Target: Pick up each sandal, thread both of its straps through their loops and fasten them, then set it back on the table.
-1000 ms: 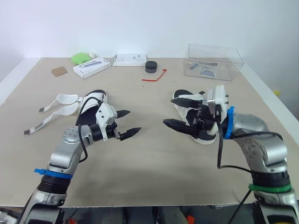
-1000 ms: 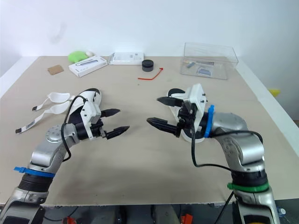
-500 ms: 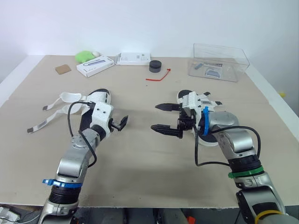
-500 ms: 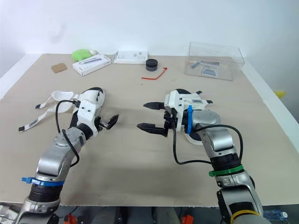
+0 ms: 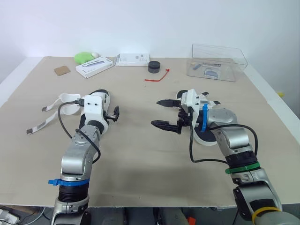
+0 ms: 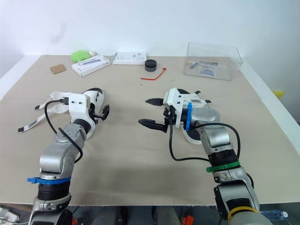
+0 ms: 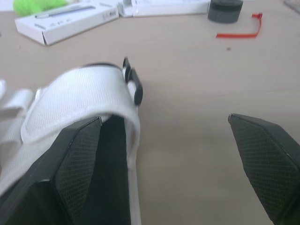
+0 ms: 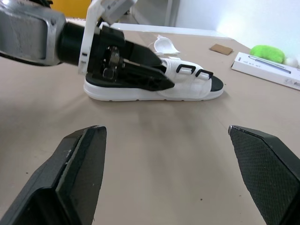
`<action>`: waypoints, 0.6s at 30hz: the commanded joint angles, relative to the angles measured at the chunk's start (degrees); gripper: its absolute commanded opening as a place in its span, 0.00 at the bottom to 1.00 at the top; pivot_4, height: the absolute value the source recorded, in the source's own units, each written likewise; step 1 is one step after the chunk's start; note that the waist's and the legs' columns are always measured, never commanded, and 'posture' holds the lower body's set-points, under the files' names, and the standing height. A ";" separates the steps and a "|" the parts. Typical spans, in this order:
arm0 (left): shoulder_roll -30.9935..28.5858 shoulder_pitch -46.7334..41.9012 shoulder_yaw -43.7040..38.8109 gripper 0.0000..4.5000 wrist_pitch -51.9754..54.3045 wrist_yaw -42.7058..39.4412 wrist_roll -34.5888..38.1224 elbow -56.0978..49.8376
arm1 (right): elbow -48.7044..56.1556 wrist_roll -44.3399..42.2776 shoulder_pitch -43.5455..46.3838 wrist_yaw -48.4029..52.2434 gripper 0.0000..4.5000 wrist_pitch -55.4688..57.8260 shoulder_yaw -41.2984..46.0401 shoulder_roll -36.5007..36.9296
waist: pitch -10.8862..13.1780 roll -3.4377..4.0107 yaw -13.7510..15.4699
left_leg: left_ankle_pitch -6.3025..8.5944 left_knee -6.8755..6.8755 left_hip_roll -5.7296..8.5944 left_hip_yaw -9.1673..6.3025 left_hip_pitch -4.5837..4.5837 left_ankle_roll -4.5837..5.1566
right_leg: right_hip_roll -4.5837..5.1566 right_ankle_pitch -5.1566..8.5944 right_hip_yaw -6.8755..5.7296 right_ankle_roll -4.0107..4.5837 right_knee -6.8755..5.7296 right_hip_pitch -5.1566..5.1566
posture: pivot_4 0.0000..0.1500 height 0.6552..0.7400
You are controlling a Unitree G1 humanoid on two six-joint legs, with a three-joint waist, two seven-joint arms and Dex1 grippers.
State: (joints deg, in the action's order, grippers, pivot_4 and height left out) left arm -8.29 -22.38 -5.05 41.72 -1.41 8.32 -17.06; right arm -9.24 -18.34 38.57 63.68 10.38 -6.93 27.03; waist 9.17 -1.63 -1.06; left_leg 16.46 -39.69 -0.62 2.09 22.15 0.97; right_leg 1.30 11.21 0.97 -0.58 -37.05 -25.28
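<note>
Beige tabletop (image 5: 140, 159) carries both sandals lengthwise away from me: left sandal (image 5: 101, 97) with loose straps (image 5: 65, 101) trailing leftward, right sandal (image 5: 205, 135) close behind my right pincer (image 5: 156, 113). My left pincer (image 5: 112, 114) gapes empty beside the left sandal, my right pincer equally spread, gripping nothing; print on the white box (image 5: 93, 66) is too small to read.
</note>
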 commanded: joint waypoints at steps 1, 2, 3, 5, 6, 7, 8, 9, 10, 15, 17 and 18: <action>0.28 -0.62 -0.31 1.00 0.32 1.27 -0.71 -1.77 | -0.06 0.30 1.47 0.24 0.99 -1.80 0.62 -0.20 | 0.00 0.00 0.01 | 0.00 0.00 0.00 -0.01 0.00 0.00 | 0.00 0.00 0.00 0.00 0.00 0.00 | 1.00 1.00; 0.71 -0.91 -0.74 1.00 0.35 1.14 -0.12 -0.77 | -0.48 0.41 1.75 0.03 0.99 -1.87 0.64 -0.45 | 0.00 0.00 0.01 | 0.00 0.00 0.00 -0.01 0.00 0.00 | 0.00 0.00 -0.01 0.00 0.00 0.00 | 1.00 1.00; 1.12 -1.39 -1.23 1.00 0.37 1.16 0.36 0.39 | -0.90 0.52 2.04 -0.04 0.99 -1.94 0.61 -0.66 | 0.00 0.00 0.00 | 0.00 0.01 0.00 -0.01 0.00 0.00 | -0.01 0.00 0.00 0.00 0.00 0.00 | 1.00 1.00; 1.67 -2.15 -1.87 1.00 0.26 1.09 0.98 2.03 | -1.53 0.64 2.46 -0.03 0.99 -2.14 0.60 -1.00 | 0.00 0.00 0.00 | -0.01 0.01 -0.01 -0.01 -0.01 -0.02 | -0.02 -0.02 -0.01 0.03 0.00 0.00 | 1.00 1.00; 1.80 -2.60 -2.11 1.00 0.14 1.12 1.15 2.94 | -1.81 0.16 2.81 0.11 0.99 -1.49 0.76 -1.32 | 0.00 0.00 0.00 | -0.02 0.01 -0.01 -0.02 -0.01 -0.04 | -0.02 -0.03 -0.02 0.04 0.00 0.00 | 1.00 1.00; 1.78 -2.98 -2.22 1.00 0.07 1.08 1.23 3.83 | -2.11 -0.32 3.18 0.09 0.99 -1.02 1.02 -1.72 | 0.00 0.00 -0.02 | -0.04 0.01 -0.01 -0.03 -0.01 -0.06 | -0.02 -0.03 -0.02 0.05 -0.01 0.00 | 1.00 1.00; 1.70 -3.32 -2.31 1.00 0.07 1.00 1.19 4.98 | -2.56 -0.77 3.71 0.07 0.99 -0.60 1.25 -2.21 | 0.00 0.00 -0.06 | -0.04 0.01 -0.01 -0.02 -0.01 -0.06 | -0.03 -0.04 -0.02 0.05 -0.01 0.00 | 1.00 1.00; 1.90 -3.63 -2.61 1.00 -0.09 0.96 1.35 6.10 | -3.19 -0.84 4.28 -0.03 0.99 -0.58 1.35 -2.63 | 0.00 0.00 -0.08 | -0.04 0.00 -0.01 -0.02 -0.03 -0.07 | -0.03 -0.05 -0.01 0.05 -0.01 0.00 | 1.00 1.00; 2.03 -3.95 -2.81 1.00 0.03 0.85 1.52 7.07 | -3.79 -0.60 4.77 0.01 0.99 -1.02 1.32 -2.93 | 0.00 0.00 -0.08 | -0.06 0.01 -0.01 -0.01 -0.03 -0.09 | -0.05 -0.06 -0.01 0.05 -0.01 0.00 | 1.00 1.00; 1.52 -5.77 -2.37 1.00 -2.08 -0.46 1.19 11.54 | -5.17 0.04 5.89 -0.24 0.99 -2.32 1.31 -4.15 | 0.00 0.00 -0.06 | -0.06 0.01 -0.01 -0.03 0.00 -0.09 | -0.04 -0.06 -0.02 0.05 0.00 -0.01 | 1.00 1.00; 1.30 -6.67 -2.20 1.00 -3.18 -0.93 0.94 13.86 | -5.50 0.37 6.09 -0.33 0.99 -2.88 1.13 -4.50 | 0.00 0.00 -0.05 | -0.06 0.01 -0.01 -0.03 0.01 -0.10 | -0.02 -0.06 -0.02 0.05 0.00 -0.01 | 1.00 1.00; 1.17 -7.12 -2.11 1.00 -3.79 -1.26 0.85 14.89 | -5.63 0.49 6.15 -0.41 0.99 -3.01 1.07 -4.65 | 0.00 0.00 -0.05 | -0.06 0.01 -0.01 -0.03 0.00 -0.10 | -0.02 -0.07 -0.02 0.05 0.00 0.00 | 1.00 1.00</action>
State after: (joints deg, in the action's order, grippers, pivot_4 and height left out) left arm -6.67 -28.41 -7.26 39.71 -1.95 9.18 -2.62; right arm -15.50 -17.70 43.25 63.50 8.54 -6.81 22.47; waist 9.17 -1.63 -1.12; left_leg 16.40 -39.68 -0.63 2.06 22.16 0.88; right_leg 1.29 11.15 0.94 -0.54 -37.05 -25.28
